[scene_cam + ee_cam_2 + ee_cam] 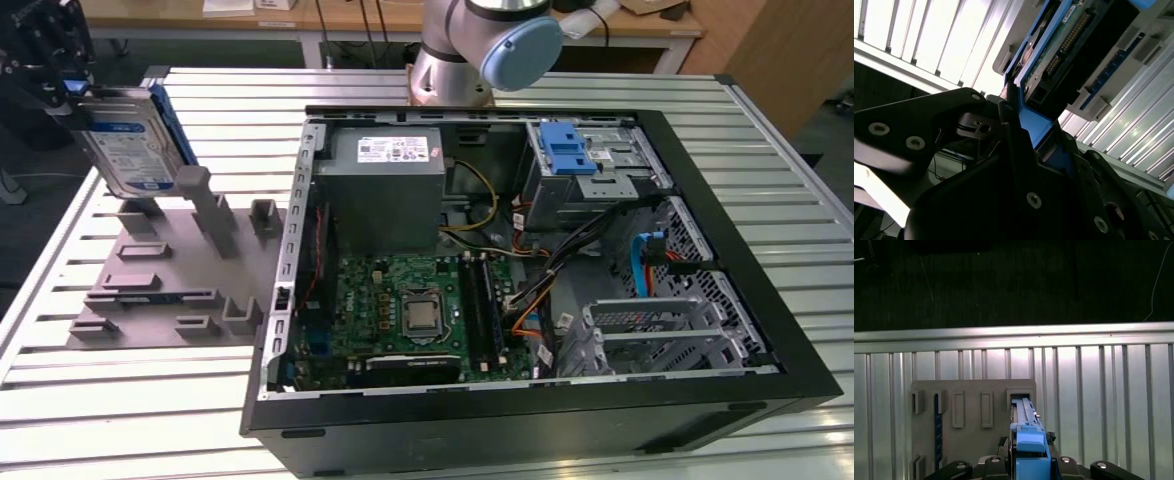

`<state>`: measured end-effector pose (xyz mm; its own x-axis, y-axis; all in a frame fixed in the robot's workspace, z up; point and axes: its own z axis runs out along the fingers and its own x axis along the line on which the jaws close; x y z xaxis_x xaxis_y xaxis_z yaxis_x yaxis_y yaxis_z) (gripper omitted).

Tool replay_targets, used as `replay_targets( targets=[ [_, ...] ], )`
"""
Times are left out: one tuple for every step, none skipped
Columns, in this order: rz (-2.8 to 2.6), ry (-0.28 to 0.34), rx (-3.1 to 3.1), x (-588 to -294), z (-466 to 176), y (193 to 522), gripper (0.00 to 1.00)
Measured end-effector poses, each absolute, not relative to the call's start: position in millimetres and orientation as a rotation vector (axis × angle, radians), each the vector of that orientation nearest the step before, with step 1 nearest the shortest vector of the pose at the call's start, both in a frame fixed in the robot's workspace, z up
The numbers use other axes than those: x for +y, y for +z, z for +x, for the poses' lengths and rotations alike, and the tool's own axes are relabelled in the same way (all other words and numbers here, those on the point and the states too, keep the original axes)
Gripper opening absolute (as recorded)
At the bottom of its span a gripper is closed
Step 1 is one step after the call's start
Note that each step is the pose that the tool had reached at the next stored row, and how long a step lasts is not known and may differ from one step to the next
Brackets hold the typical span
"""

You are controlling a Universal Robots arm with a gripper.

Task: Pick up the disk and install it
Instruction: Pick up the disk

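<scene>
The tool (70,95) is closed on the upper edge of the disk (127,145), its black fingers (1016,150) clamped against the blue plastic carrier (1035,125) that frames the drive. The disk hangs upright and slightly tilted at the far end of the grey fixture (160,290), on the exterior view's left. Its white-and-blue label faces the camera, and its lower edge is just above the fixture's posts. In the first wrist view the carrier's blue edge (1028,440) lines up with an open rectangular slot (1019,396) in the matte grey plate (974,450). The second wrist view shows the drive's underside (1064,45), a green circuit board with a row of connector pins. The tabletop (134,420) is ribbed aluminium with long parallel slats, and bare metal runs around the fixture on all sides but the one next to the computer case. To the exterior view's right, well apart from the disk, lies the open black computer case (747,330). A raised rim bounds the case. Inside, a grey power supply box (387,175) sits beside the green motherboard (400,310). A metal drive cage (607,175) with a blue latch (566,150) occupies its far corner. Cables cross the space beside the cage.
</scene>
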<state>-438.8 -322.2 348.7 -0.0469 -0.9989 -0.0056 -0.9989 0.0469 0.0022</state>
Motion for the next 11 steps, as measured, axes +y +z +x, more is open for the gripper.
replay_targets(
  targets=[
    [-2.167,0.009,2.271,-322.2,-438.7,349.0,0.36],
    [-2.167,0.008,2.271,-322.2,-438.7,349.2,0.36],
    [-2.167,0.009,2.271,-322.2,-438.7,349.6,0.36],
    [-2.167,0.009,2.271,-322.2,-438.8,350.2,0.36],
    [-2.167,0.009,2.271,-322.2,-438.7,350.8,0.36],
    [-2.167,0.009,2.271,-322.2,-438.7,351.4,0.36],
    [-2.167,0.009,2.271,-322.2,-438.7,352.0,0.36],
    [-2.167,0.009,2.271,-322.2,-438.7,352.5,0.36],
    [-2.167,0.009,2.271,-322.2,-438.8,353.0,0.36],
    [-2.167,0.009,2.271,-322.2,-438.7,353.7,0.36],
    [-2.167,0.009,2.271,-322.2,-438.7,354.2,0.36]
  ],
)
